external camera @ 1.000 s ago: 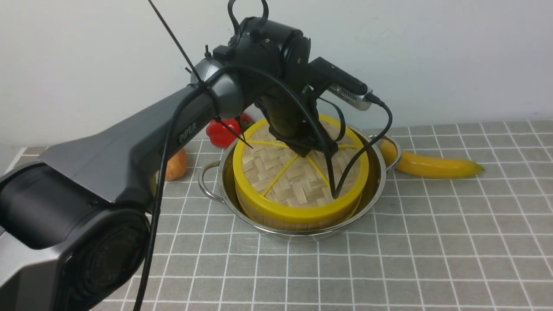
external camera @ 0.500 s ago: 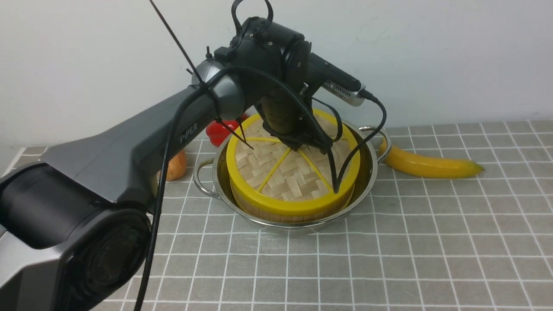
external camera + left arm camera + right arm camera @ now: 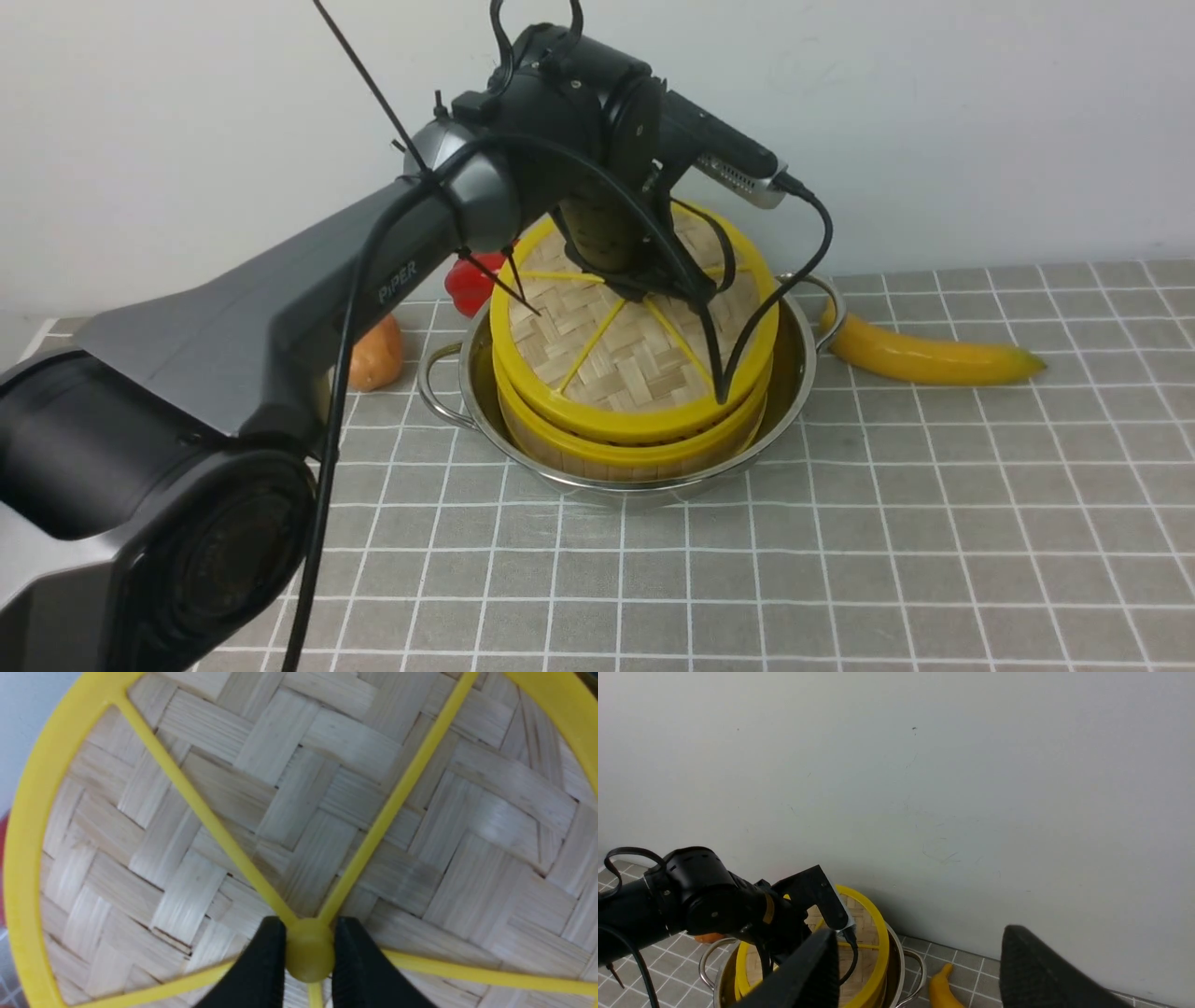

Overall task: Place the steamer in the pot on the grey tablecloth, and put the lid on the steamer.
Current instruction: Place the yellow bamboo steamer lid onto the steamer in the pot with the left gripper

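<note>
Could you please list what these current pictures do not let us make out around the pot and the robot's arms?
- Steamer's slatted floor: hidden in the front view by the lid.
- Left gripper's fingertips: blurred in the left wrist view.
- Orange object: partly behind the left arm in the front view, so I cannot name it.
- Banana: cut off by the frame edge in the right wrist view.

My pincer (image 3: 310,952) is matt black, clasping a smooth yellow knob (image 3: 309,952). The lid (image 3: 635,364) is rough woven bamboo, its rim satin-smooth. The pot (image 3: 799,373) is shiny metal; the banana (image 3: 934,360) looks waxy, the grey tablecloth (image 3: 840,579) matt.
</note>
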